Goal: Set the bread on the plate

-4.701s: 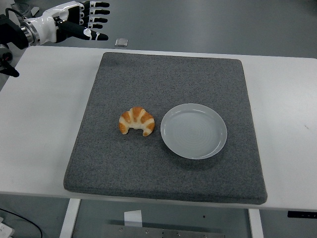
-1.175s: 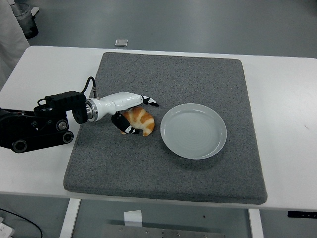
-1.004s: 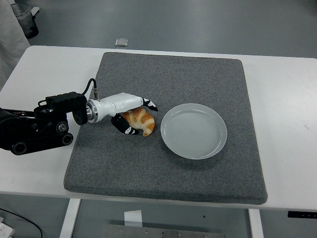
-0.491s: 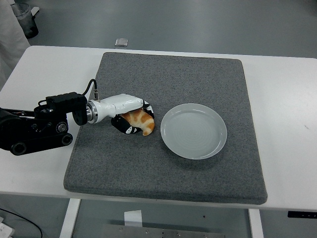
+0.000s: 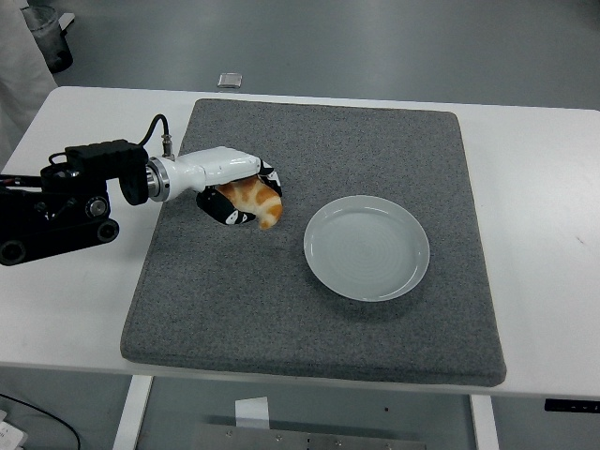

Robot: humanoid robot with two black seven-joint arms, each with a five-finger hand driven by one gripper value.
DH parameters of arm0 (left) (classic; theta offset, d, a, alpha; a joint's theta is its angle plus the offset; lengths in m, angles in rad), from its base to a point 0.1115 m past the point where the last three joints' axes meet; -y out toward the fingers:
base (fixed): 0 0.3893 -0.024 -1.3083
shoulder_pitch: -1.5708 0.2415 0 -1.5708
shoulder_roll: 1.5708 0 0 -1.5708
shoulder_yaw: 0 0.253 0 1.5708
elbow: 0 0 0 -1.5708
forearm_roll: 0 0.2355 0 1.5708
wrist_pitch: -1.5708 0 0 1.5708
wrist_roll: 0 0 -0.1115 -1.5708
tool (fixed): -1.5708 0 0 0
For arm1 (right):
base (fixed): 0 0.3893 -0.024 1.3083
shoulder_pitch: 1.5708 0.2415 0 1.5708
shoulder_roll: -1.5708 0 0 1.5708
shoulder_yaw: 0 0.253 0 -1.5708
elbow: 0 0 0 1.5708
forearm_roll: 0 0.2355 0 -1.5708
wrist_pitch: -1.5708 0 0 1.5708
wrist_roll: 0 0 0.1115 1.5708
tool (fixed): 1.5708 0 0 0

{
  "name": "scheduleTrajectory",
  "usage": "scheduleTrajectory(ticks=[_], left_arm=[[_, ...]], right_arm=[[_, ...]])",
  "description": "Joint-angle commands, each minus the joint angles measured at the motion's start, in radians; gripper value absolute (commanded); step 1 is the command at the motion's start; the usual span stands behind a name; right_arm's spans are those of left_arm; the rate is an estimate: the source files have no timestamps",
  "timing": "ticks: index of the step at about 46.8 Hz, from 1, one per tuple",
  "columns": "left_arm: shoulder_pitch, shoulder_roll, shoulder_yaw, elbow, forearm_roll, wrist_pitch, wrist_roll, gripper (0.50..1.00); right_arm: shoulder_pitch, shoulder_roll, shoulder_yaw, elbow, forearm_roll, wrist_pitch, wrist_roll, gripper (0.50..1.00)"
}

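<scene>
Golden striped bread (image 5: 255, 198) held in my left hand (image 5: 234, 187), left of plate (image 5: 367, 247); pale round plate lies flat, bare.

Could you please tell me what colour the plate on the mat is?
The plate is pale grey-blue, plain, seen clearly in the head view.

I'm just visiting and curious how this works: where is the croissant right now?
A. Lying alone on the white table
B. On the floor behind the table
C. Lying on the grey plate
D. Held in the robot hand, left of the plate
D: the left robot hand has its fingers closed around the croissant over the grey mat, left of the plate, which has nothing on it.
</scene>
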Motion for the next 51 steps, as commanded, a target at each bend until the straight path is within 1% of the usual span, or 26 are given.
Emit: scheduleTrajectory(ticks=[1,6,12,25,31,42,51], left_arm=[[-0.034,0.016,-0.002,0.000,-0.004,-0.017,-0.007,0.500],[-0.063,0.025,-0.014,-0.001,-0.015,-0.043,-0.007,0.500],[-0.079,0.028,-0.062,-0.004,-0.026,-0.095,-0.009,0.500],[-0.131,0.040,-0.134,-0.017,-0.043,-0.173,-0.009,0.500],[-0.143,0.036,-0.139,-0.015,-0.044,-0.181,-0.009,0.500],[-0.154,0.005,-0.140,-0.013,-0.053,-0.183,-0.007,0.500],[-0.157,-0.047,-0.140,-0.007,-0.055,-0.183,-0.007,0.500]], right_arm=[[0.000,0.000,0.000,0.002,0.000,0.000,0.000,0.932],[0.000,0.000,0.000,0.000,0.000,0.000,0.000,0.930],[0.000,0.000,0.000,0.002,0.000,0.000,0.000,0.932],[0.000,0.000,0.000,0.002,0.000,0.000,0.000,0.932],[0.000,0.000,0.000,0.002,0.000,0.000,0.000,0.932],[0.000,0.000,0.000,0.000,0.000,0.000,0.000,0.932],[0.000,0.000,0.000,0.002,0.000,0.000,0.000,0.932]])
